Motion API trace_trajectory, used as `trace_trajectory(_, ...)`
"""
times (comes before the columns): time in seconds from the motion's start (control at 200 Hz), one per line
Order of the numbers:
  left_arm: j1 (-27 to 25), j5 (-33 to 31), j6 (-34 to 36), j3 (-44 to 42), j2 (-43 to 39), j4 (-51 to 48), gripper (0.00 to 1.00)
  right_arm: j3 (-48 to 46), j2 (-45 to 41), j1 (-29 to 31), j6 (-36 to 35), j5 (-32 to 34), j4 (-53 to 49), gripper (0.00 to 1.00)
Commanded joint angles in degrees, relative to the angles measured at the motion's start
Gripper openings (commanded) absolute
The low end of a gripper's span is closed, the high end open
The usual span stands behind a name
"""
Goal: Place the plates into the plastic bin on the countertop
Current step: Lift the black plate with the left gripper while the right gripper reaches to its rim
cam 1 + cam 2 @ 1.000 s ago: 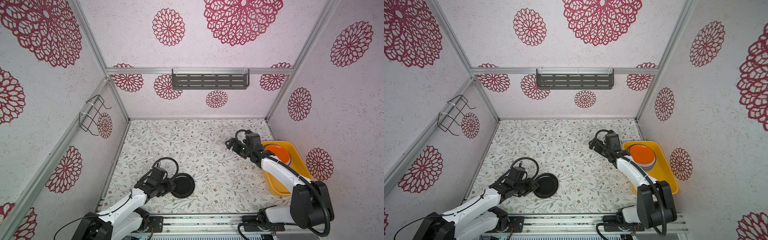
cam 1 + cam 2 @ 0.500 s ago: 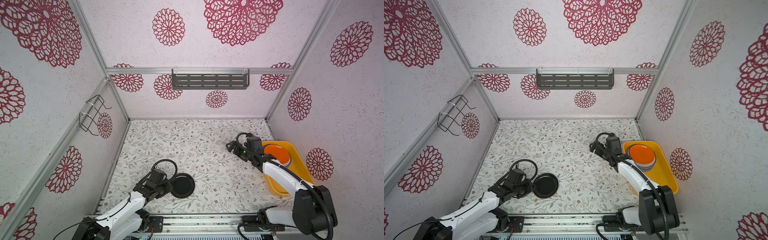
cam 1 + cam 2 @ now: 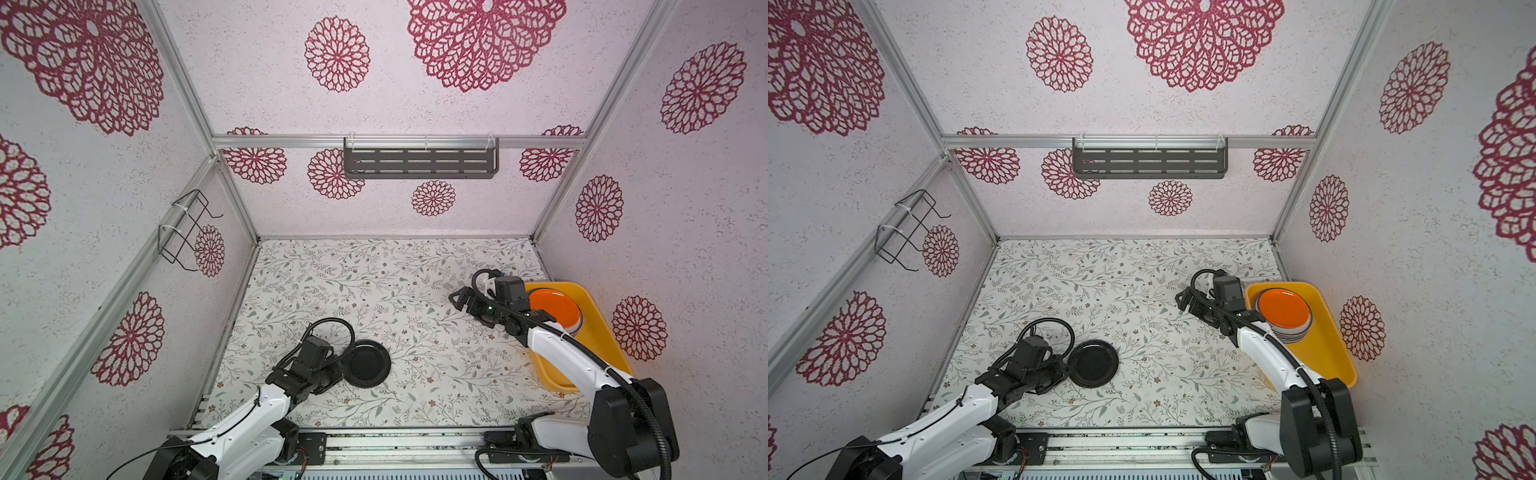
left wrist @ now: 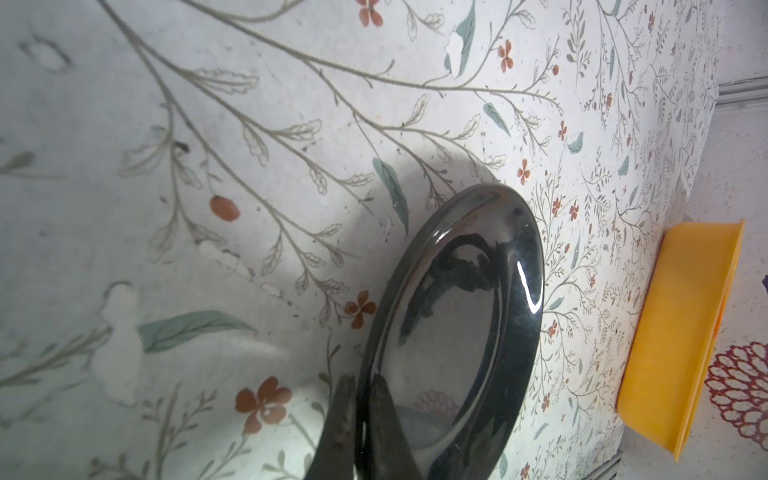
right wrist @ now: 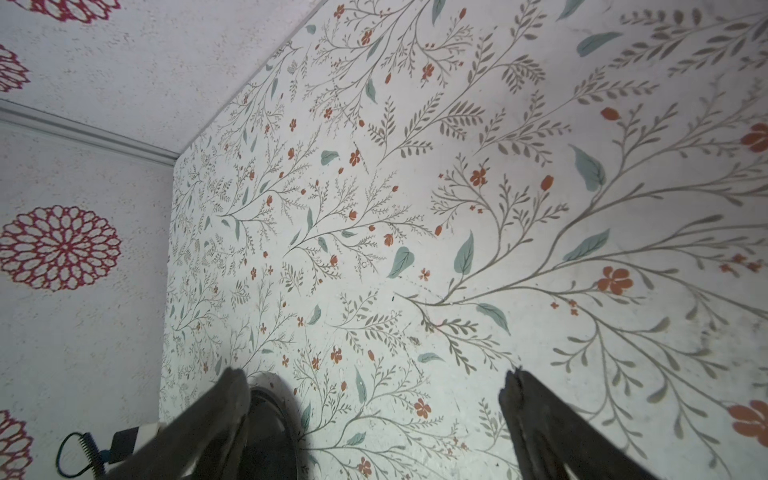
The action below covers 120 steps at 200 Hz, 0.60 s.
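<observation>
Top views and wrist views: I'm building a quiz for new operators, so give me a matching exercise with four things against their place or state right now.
Things:
1. black plate
2. orange plate
3. left gripper
4. right gripper

Places or states:
A. open, holding nothing, over the countertop
B. on top of the stack in the plastic bin
C. shut on a plate's rim
D. outside the bin, front left of the countertop

Pairs: 1-D, 2-B, 3-C, 4-A

The leaf-printed surface [image 3: 415, 291] carries a yellow bin [image 3: 598, 345] at its edge and a black plate [image 3: 368, 365] well apart from the bin.
</observation>
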Motion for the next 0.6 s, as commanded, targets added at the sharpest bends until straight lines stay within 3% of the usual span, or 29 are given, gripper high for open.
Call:
trace_trajectory(0.0,-0.31,-1.07,-0.43,3.11,-0.08,0.41,0.03,0.85,-0.29,0.24,-0.07,-0.91,1.81,0.99)
trace_trajectory(0.1,-0.26,-2.51,-0.36,5.67,0.86,1.19,0.02,-1.29,-0.88,0.23,4.23,1.28,8.53,0.99)
trace_trajectory(0.165,-0.22,-2.98,-0.1,7.92,2.65,2.45,0.02,-1.64,-0.44,0.23,5.33,-1.09,11.74,0.99)
trace_trajectory(0.305,-0.22,-0.87,1.6,14.69,10.81,6.27,0.01,0.13,1.69,0.58,0.91,-7.74,9.45,0.98)
trace_trajectory(0.595,-1.73,7.07,7.44,33.45,30.98,7.45,0.0,1.41,3.01,1.18,-3.77,-10.12,8.47,0.95)
